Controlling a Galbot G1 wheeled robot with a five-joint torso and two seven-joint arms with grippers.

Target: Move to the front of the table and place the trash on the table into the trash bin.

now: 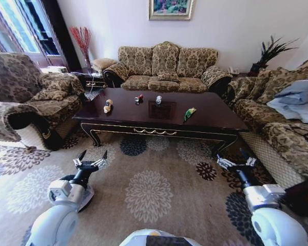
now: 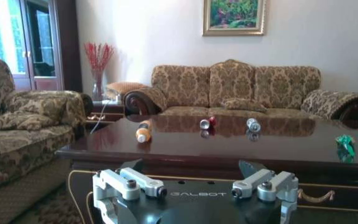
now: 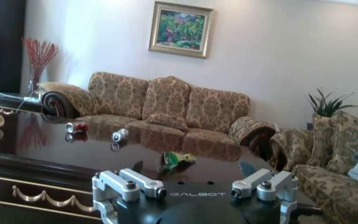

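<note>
Still on the approach step: left gripper point(image 1: 91, 158) and right gripper point(image 1: 236, 159) hang spread wide, empty, short of the table point(image 1: 143, 118). Trash lies well beyond both: tube point(image 1: 108, 106), red piece point(image 1: 139, 97), can point(image 1: 158, 99), wrapper point(image 1: 189, 114). Next, probably close in before any grasp.
</note>
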